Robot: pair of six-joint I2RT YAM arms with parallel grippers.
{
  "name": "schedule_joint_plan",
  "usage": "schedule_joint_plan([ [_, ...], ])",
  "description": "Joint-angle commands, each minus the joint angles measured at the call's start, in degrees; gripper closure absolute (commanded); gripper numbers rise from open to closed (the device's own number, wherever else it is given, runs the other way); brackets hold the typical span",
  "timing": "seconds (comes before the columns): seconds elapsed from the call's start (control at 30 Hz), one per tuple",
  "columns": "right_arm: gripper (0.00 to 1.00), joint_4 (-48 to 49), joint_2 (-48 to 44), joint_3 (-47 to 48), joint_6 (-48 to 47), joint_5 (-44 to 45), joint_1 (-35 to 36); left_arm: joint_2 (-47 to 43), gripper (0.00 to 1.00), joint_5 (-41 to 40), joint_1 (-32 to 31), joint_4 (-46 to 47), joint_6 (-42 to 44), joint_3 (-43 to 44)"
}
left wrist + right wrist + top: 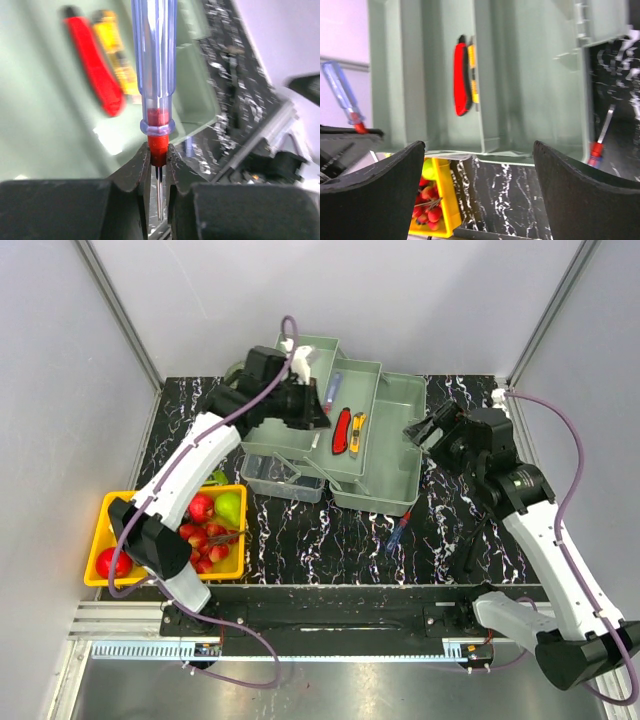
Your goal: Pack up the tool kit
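Clenched on the red collar just below the handle, the left gripper (159,159) carries a screwdriver with a translucent blue plastic handle (155,60), so the handle juts out ahead of the fingers and can be laid down first. It hangs over the rear trays of the large pale grey-green plastic toolbox (395,455), which sits open and unfolded in the middle of the black marbled tabletop (300,530), probably about to drop the tool into a tray. Far left, the yellow plastic tray of fruit (96,535) stands apart from the box and has no share in the packing. Inside a middle tray lie a flat red-cased hand tool (342,430) and, touching it on its right, a slimmer yellow-cased one (357,433), side by side and already stowed. Further right, a second screwdriver with a blue and red handle (400,530) lies on the tabletop just in front of the box, not yet packed. At the box's right end, the right gripper (479,150) hovers with its jaws spread wide and nothing between them, plausibly placed to go for that loose screwdriver next.
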Motion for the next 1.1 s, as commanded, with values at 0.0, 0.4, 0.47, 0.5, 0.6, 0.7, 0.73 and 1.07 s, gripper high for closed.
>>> schedule_joint_plan([
  [0.0, 0.08, -8.7, -3.4, -2.0, 2.1, 11.7, -1.1, 0.0, 1.0, -9.6, 7.6, -8.2, 7.5, 3.7],
  [0.4, 0.08, -13.6, -4.2, -13.0, 7.4, 12.3, -3.2, 11.7, 0.98, -24.8, 11.6, -15.1, 11.8, 11.5],
  [0.47, 0.07, -13.7, -3.8, -15.0, 8.9, 11.7, -3.4, 12.5, 0.92, -27.0, 11.5, -15.3, 10.6, 12.0],
  [0.5, 0.07, -13.7, -3.7, -16.0, 9.7, 11.2, -3.4, 12.5, 0.88, -27.0, 11.5, -15.4, 10.1, 12.3],
  [0.6, 0.08, -12.9, -2.5, -18.7, 11.4, 9.7, -3.7, 12.3, 0.73, -28.3, 11.5, -15.4, 9.3, 12.2],
  [0.7, 0.08, -11.7, -0.9, -20.8, 12.2, 7.7, -4.1, 11.9, 0.6, -30.3, 11.5, -15.5, 8.8, 12.4],
  [0.73, 0.07, -10.9, -0.5, -21.7, 12.1, 6.8, -4.1, 11.6, 0.57, -29.9, 11.5, -15.5, 8.6, 12.6],
  [1.07, 0.17, -4.6, 7.8, -25.8, 9.9, 3.5, -4.3, 4.2, 0.46, -22.7, 10.4, -15.0, 7.1, 15.4],
])
